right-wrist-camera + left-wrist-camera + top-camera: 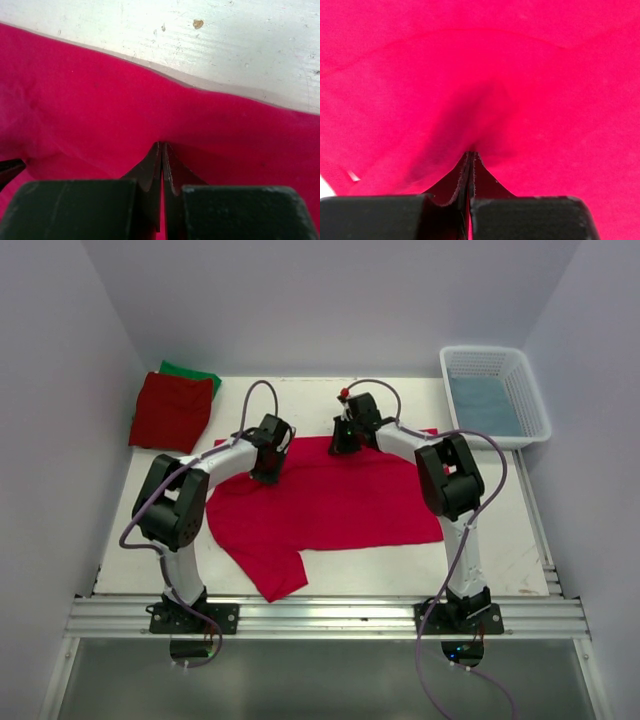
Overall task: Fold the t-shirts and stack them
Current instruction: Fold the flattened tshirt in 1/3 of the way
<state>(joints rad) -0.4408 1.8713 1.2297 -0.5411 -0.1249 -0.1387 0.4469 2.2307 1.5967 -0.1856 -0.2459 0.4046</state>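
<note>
A bright crimson-pink t-shirt (330, 502) lies spread over the middle of the white table (500, 550), with one sleeve reaching toward the near edge. My left gripper (268, 472) sits on its far left part, jaws shut, with the cloth (530, 90) puckering in at the tips (471, 153). My right gripper (343, 445) is at the far hem, also shut, pinching the cloth (90, 110) just inside its edge at the tips (162, 144). A darker red t-shirt (170, 410) lies folded at the far left, on top of a green one (196, 373).
A white latticed basket (531, 400) stands at the far right corner with a blue cloth (482, 405) inside. Walls close in the table on the left, back and right. A metal rail (330, 615) runs along the near edge by the arm bases.
</note>
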